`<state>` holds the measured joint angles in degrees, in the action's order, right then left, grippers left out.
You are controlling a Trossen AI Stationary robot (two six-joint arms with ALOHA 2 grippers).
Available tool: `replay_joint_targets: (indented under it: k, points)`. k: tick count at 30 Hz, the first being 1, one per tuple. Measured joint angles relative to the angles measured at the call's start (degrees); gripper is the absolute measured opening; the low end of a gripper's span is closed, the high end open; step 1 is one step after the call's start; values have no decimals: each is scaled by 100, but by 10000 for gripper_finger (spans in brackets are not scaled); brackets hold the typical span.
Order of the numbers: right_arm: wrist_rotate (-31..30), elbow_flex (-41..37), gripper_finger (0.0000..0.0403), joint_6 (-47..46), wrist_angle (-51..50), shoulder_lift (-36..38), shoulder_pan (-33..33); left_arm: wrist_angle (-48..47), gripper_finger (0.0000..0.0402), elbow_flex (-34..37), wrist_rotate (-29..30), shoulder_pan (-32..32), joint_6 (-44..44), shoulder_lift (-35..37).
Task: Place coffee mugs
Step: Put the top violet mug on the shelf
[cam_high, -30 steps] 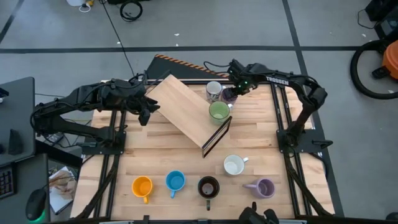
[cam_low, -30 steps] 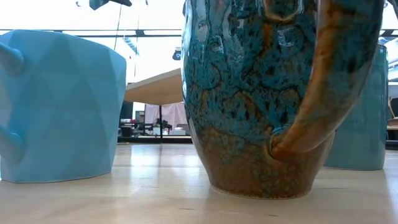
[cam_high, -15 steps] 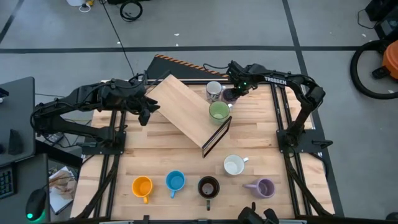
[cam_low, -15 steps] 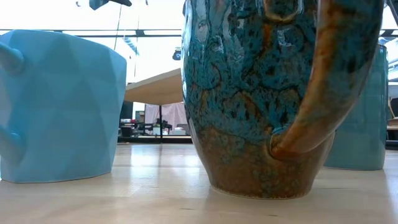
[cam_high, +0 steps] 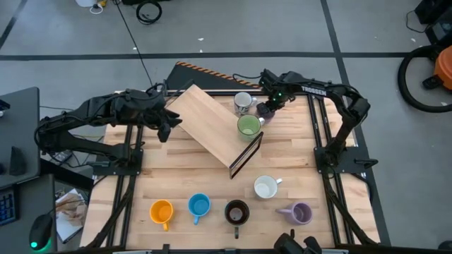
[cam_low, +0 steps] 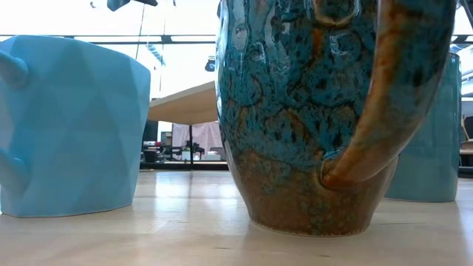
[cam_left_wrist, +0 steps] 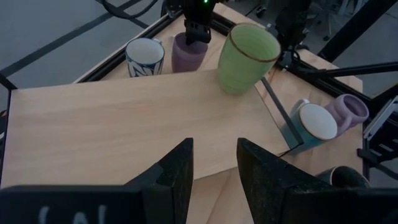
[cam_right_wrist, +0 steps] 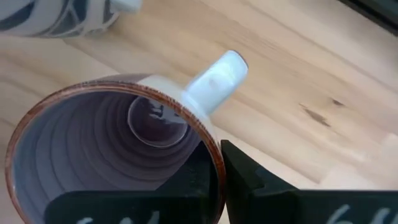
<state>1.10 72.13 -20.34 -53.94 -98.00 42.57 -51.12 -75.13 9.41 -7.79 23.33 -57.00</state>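
A lavender mug [cam_right_wrist: 112,149] stands at the table's far edge, beside a white patterned mug [cam_high: 243,101]. My right gripper [cam_high: 267,106] is shut on its rim. A green mug [cam_high: 248,127] stands on a tilted wooden board [cam_high: 205,123]. My left gripper [cam_left_wrist: 214,171] hovers open and empty over the board's left end. Orange [cam_high: 162,211], light blue [cam_high: 199,205], dark brown [cam_high: 236,212], white [cam_high: 265,187] and a second lavender mug [cam_high: 300,212] stand in the table's near part. My right gripper pinches the lavender mug's brown-edged rim [cam_right_wrist: 214,152] just beside the handle [cam_right_wrist: 217,78], one finger inside the mug and one outside. The fingers come from above, pointing down. The mug is upright in the left wrist view [cam_left_wrist: 188,55]; the board hides its base.
The board's right end rests on a dark stand [cam_high: 247,155] in mid-table. In the low view the light blue mug [cam_low: 74,125] and the glazed dark mug [cam_low: 318,111] fill the foreground. Metal frame rails [cam_high: 321,134] run along both table sides.
My right gripper has come a little down and sideways onto the lavender mug, which it now partly covers in the high view.
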Motion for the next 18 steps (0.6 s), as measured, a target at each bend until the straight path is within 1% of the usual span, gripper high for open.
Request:
replay_joint_targets:
  k: [4, 11, 18]
  points:
    - [-28, 87, 33, 74, -168, 138, 74, 85, 130, -2, 0, 0, -4, 1]
    - [-125, 386, 24, 146, -411, 501, 131, 79, 130, -2, 0, -2, -1, -1]
    - [-474, 950, 29, 181, -866, 791, 135, 77, 130, -2, 0, 0, 1, 1]
